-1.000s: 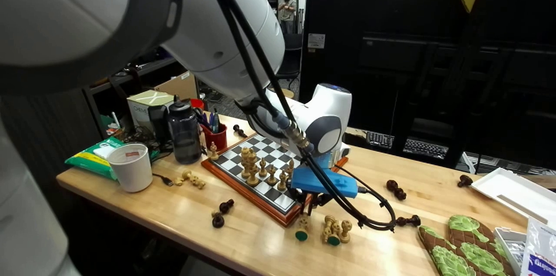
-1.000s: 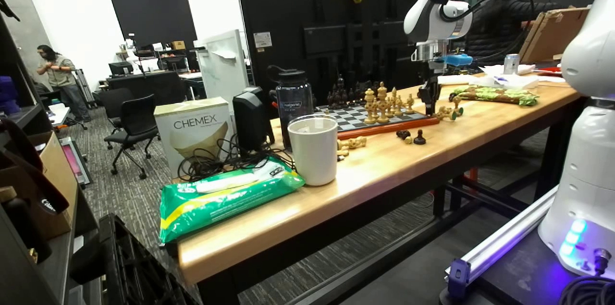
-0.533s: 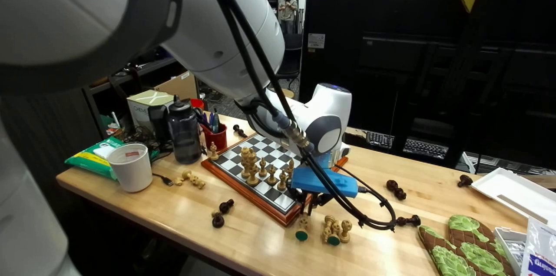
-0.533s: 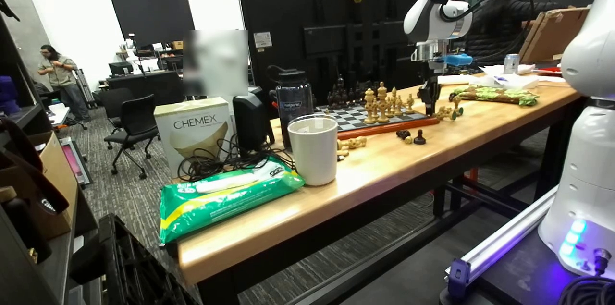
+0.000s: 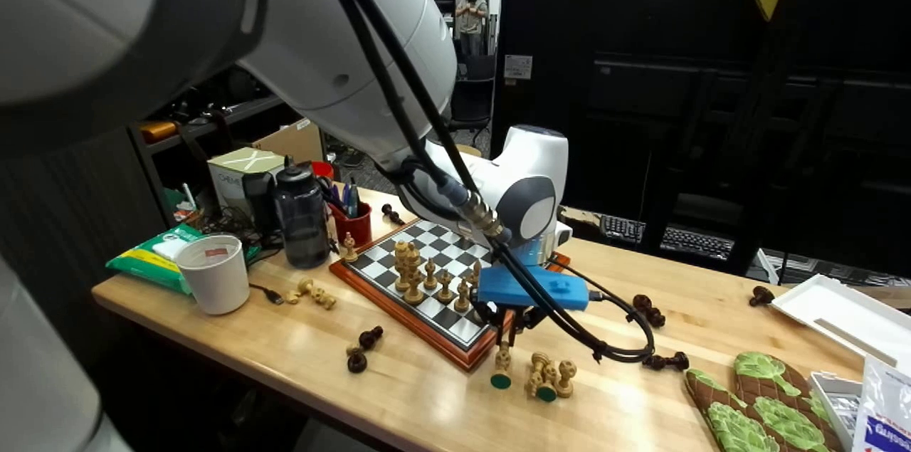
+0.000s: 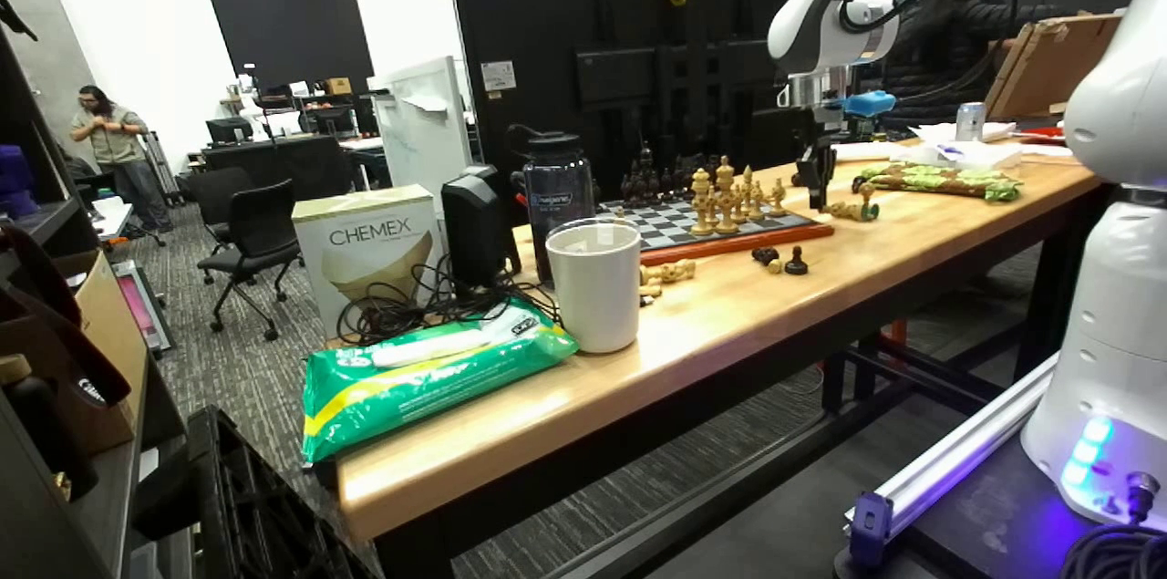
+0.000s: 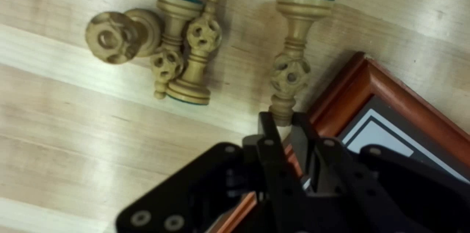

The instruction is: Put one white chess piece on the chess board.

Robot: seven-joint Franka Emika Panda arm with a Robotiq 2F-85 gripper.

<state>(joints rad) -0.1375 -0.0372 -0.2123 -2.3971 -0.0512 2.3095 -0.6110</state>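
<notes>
The chess board [image 5: 402, 317] lies on the table and also shows in an exterior view [image 6: 738, 242] and the wrist view [image 7: 407, 104]. Several white pieces [image 5: 444, 288] stand on it. My gripper [image 7: 282, 117] is beside the board's corner, fingertips closed round the narrow top end of one white piece [image 7: 292, 73]. That piece lies tilted, its green base pointing away from the fingers; it also shows in an exterior view [image 5: 502, 369]. I cannot tell if it touches the table. The gripper shows in both exterior views [image 5: 504, 342] [image 6: 818, 199].
More white pieces [image 7: 183, 42] lie close together beside the held one, one of them upright. Dark pieces [image 5: 357, 361] are scattered on the table, others [image 5: 667, 361] near the oven mitts [image 5: 776, 395]. A white cup [image 5: 215, 277] and a dark bottle [image 5: 302, 217] stand beside the board.
In the last half second my gripper has risen slightly and shifted, and the piece between its fingers has moved with it. Before that the arm was still.
</notes>
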